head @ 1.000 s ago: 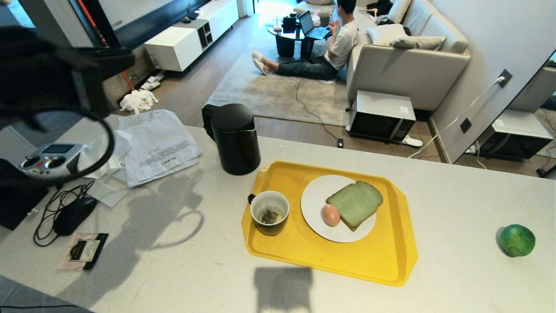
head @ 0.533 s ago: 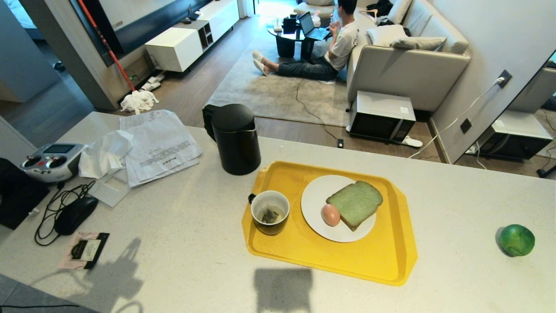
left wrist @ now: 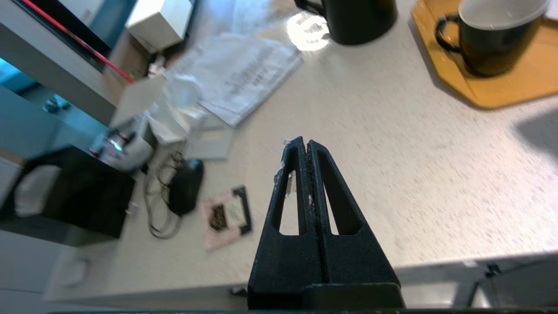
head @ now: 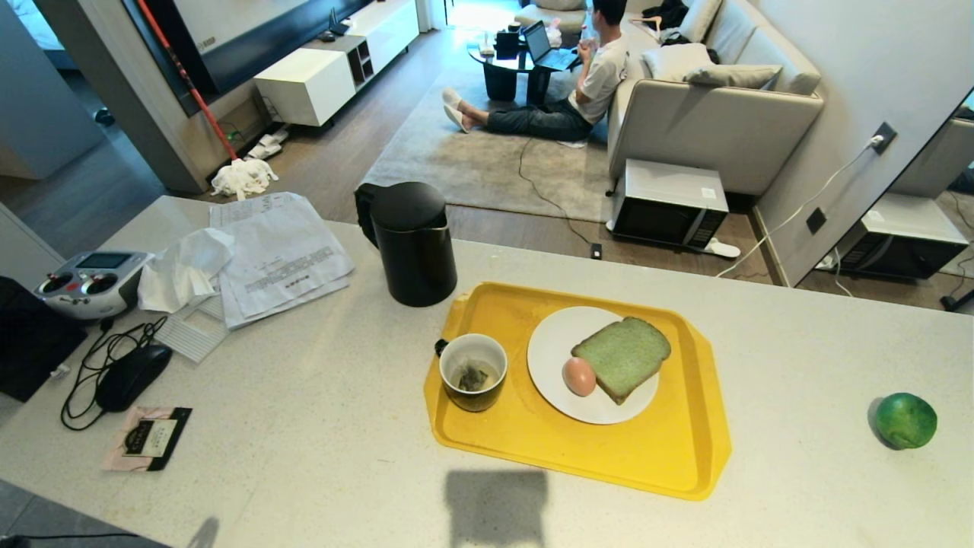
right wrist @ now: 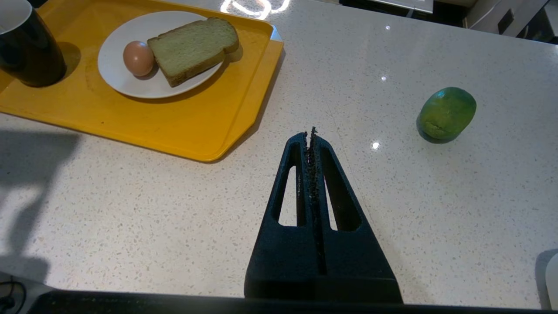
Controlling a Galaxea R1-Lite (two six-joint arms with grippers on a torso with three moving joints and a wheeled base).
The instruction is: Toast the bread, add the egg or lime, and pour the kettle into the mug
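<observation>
Speckled counter (head: 319, 426). Both grippers clamped, empty: left gripper (left wrist: 306, 146), right gripper (right wrist: 312, 135). Yellow tray (head: 677, 457) ahead between them: teabag mug (head: 472, 371), plate (head: 552, 342) with pale-green bread (head: 622, 356) and egg (head: 579, 376). Glossy lime (right wrist: 447, 112) right of right gripper. Black kettle (head: 412, 242) behind tray.

A tray (head: 670, 464) lay on the table (head: 319, 457). On the tray, the mug (head: 472, 371) stood at the left and a plate (head: 552, 342) just right of it. The bread (head: 622, 356) lay on the plate with the egg (head: 579, 376) touching its left edge. The kettle (head: 411, 243) stood behind the tray's left corner. The lime (head: 905, 420) lay well to the right of the tray, and papers (head: 281, 255) lay left of the kettle.
</observation>
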